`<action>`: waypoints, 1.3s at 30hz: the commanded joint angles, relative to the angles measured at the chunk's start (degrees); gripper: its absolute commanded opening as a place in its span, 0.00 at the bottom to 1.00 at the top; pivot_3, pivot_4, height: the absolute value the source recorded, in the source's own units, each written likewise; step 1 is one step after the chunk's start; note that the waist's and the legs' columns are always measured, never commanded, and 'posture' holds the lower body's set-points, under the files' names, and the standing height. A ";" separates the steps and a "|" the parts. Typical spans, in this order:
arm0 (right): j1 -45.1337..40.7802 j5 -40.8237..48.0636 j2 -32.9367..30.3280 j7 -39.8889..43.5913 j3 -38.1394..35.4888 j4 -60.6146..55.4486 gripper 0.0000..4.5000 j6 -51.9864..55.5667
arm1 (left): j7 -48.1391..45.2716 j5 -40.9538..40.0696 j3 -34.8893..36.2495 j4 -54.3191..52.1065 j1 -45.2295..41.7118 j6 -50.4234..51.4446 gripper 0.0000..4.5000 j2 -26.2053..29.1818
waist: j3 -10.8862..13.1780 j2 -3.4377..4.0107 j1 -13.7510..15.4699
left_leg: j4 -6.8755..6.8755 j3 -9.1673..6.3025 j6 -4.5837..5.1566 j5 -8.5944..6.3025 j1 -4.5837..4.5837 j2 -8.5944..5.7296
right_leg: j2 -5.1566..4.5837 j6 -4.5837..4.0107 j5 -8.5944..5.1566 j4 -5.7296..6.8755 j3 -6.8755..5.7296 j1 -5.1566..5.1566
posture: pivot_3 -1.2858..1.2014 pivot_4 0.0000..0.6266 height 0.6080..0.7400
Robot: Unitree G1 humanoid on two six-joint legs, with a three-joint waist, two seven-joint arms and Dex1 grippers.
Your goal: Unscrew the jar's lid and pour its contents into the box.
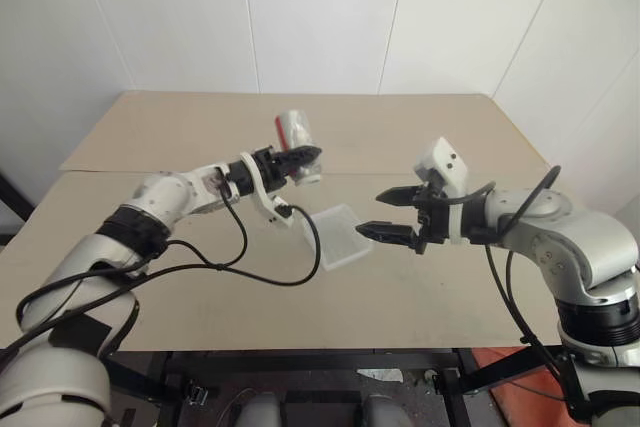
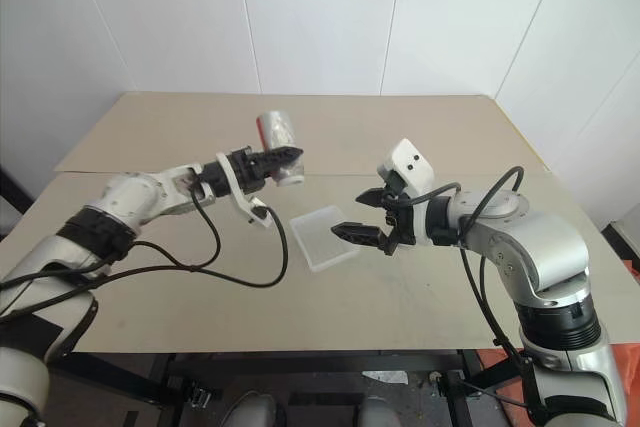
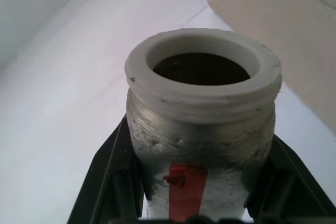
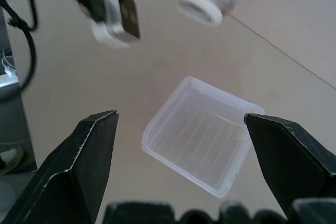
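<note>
Our left tool (image 1: 300,160) clamps the uncapped jar (image 1: 297,135); right tool (image 1: 388,213) gapes empty. We should tip slowly, mouth over the box (image 1: 338,236).

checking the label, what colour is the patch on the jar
Red, on the silvery jar; clearest in the left wrist view.

The left gripper (image 1: 305,161) is clamped shut, its arm reaching forward and inward. Opposite it, the right gripper (image 1: 385,212) gapes wide, pointing inward.
</note>
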 commanded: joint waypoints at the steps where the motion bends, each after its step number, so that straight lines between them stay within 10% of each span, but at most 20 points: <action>1: -1.60 1.69 0.03 -0.16 -2.24 -0.48 0.99 -0.86 | 5.73 4.26 -2.54 3.18 -3.76 4.79 0.44 -2.70 | 0.00 0.00 0.13 | 0.00 0.00 0.00 0.00 -0.06 0.00 | 0.00 0.00 0.00 0.00 -0.01 -0.05 | 0.52 0.00 1.00; 14: -1.65 3.40 0.31 -2.97 -3.47 -1.73 0.99 -0.73 | 1.60 2.74 -5.79 3.38 -1.97 7.47 0.44 -6.51 | -0.01 -0.02 -0.12 | 0.04 0.00 0.00 0.00 -0.10 -0.02 | -0.02 0.00 0.00 0.05 0.01 -0.09 | 0.52 0.00 1.00; 21: -1.36 4.36 0.70 -3.86 -3.94 -2.21 0.99 -0.73 | -19.46 -31.63 12.82 5.93 4.06 5.37 0.44 -10.13 | -0.04 0.00 -0.25 | 0.07 -0.01 0.00 0.00 -0.08 -0.02 | -0.04 -0.01 0.00 0.08 0.02 -0.08 | 0.52 0.00 1.00; 26: -2.00 5.28 0.95 -4.21 -3.65 -1.45 0.99 -0.79 | -44.28 -63.67 30.89 -9.69 16.10 24.48 0.44 -18.26 | -0.33 0.07 -0.54 | 0.16 -0.01 0.00 0.00 -0.10 0.01 | -0.03 -0.02 0.01 0.10 0.02 -0.02 | 0.52 0.00 1.00; 36: -2.57 5.74 2.08 -4.52 -3.30 -1.51 0.99 -0.84 | -50.46 -85.04 45.85 -28.83 27.07 55.13 0.44 -25.87 | -1.09 0.06 -1.50 | 0.18 -0.08 0.01 0.00 0.14 0.00 | -0.01 -0.01 0.00 0.08 0.04 0.20 | 0.52 0.00 1.00; 37: -2.54 5.80 2.19 -4.62 -3.24 -1.63 0.99 -0.73 | -50.27 -85.98 46.58 -29.50 27.86 56.74 0.44 -26.08 | -0.12 -0.30 -1.54 | 0.18 -0.09 0.01 0.00 0.20 0.00 | 0.00 -0.01 0.00 0.09 0.04 0.26 | 0.52 0.24 1.00; 39: -2.48 5.88 2.38 -4.78 -3.16 -1.84 0.99 -0.60 | -50.31 -87.32 47.40 -30.32 29.09 58.39 0.44 -26.22 | 1.92 -0.07 -1.76 | 0.07 -0.09 0.10 -0.07 1.08 0.04 | -0.02 -0.03 -0.10 -0.05 0.00 1.19 | 0.52 0.24 1.00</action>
